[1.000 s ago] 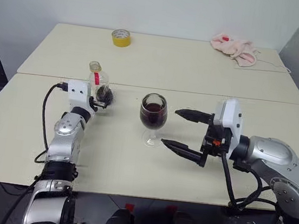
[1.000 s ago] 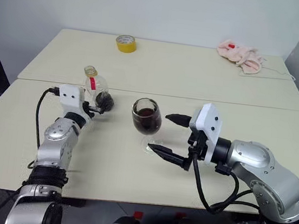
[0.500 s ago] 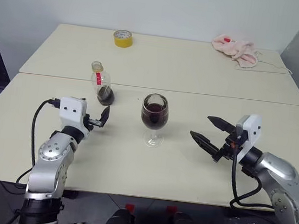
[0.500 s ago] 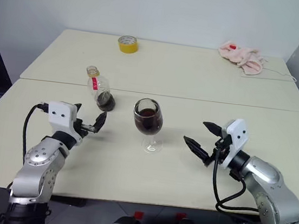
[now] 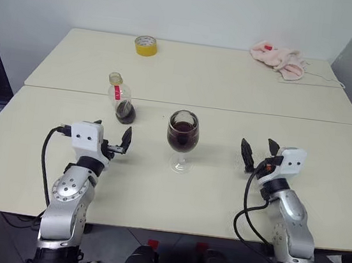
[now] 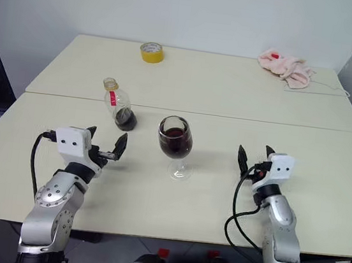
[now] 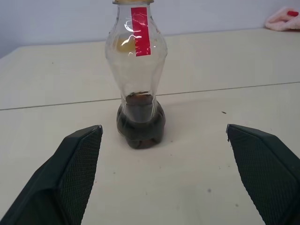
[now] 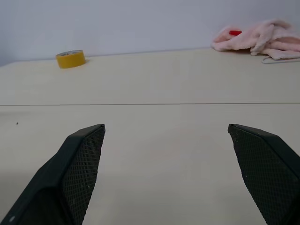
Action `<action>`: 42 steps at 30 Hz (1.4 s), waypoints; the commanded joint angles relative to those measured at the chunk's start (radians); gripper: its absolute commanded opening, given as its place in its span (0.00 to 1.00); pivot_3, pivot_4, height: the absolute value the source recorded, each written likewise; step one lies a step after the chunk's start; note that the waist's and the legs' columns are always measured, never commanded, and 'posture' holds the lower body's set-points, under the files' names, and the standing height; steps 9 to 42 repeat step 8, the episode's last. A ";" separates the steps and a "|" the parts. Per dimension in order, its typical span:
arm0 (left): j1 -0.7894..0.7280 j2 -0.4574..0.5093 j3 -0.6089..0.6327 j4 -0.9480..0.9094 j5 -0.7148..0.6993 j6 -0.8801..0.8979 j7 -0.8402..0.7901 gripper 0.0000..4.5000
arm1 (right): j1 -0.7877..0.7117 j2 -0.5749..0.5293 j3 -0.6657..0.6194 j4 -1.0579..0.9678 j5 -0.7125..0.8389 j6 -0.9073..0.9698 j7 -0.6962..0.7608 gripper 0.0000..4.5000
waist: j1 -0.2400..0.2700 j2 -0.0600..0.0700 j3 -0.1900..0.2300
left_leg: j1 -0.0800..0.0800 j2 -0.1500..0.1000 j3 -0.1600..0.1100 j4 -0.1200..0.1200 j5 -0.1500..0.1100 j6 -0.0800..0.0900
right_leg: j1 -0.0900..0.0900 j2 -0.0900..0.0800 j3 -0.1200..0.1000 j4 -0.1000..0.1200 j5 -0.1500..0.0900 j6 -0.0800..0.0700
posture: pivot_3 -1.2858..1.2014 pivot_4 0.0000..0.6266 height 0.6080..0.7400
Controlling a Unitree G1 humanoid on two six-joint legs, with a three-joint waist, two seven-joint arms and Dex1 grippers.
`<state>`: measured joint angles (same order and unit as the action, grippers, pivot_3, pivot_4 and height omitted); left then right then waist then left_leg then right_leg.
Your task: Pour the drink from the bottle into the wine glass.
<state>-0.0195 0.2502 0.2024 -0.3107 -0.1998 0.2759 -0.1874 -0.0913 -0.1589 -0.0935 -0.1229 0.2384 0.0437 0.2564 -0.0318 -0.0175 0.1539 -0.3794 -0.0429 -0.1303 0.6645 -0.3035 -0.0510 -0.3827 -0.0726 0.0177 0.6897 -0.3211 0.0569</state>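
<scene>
Although the clear stemmed wine glass (image 5: 181,138) already holds dark brown drink, the small clear plastic bottle (image 5: 121,100) keeps a dark remnant at its base. It stands upright on the pale surface (image 5: 233,81), long axis vertical, mouth up, just ahead of the left end effector (image 5: 112,141), which is released and empty. The right end effector (image 5: 257,152), also spread and empty, sits well apart beyond the glass, so the left arm is nearer.
</scene>
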 commanded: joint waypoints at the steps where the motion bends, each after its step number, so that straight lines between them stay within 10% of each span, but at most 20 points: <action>1: 0.024 -0.010 -0.003 -0.039 -0.012 -0.032 -0.012 1.00 | -0.024 -0.022 -0.004 0.024 -0.022 -0.050 0.022 1.00 | 0.000 0.000 0.000 | 0.000 0.000 0.000 0.000 0.000 0.000 | 0.000 0.000 0.000 0.000 0.000 0.000 | 0.52 0.24 1.00; 42: 0.008 -0.013 -0.001 0.002 0.013 -0.105 -0.012 1.00 | -0.062 -0.035 -0.019 0.069 -0.012 -0.055 0.038 1.00 | 0.000 0.000 0.000 | 0.000 0.000 0.000 0.000 0.000 0.000 | 0.000 0.000 0.000 0.000 0.000 0.000 | 0.52 0.24 1.00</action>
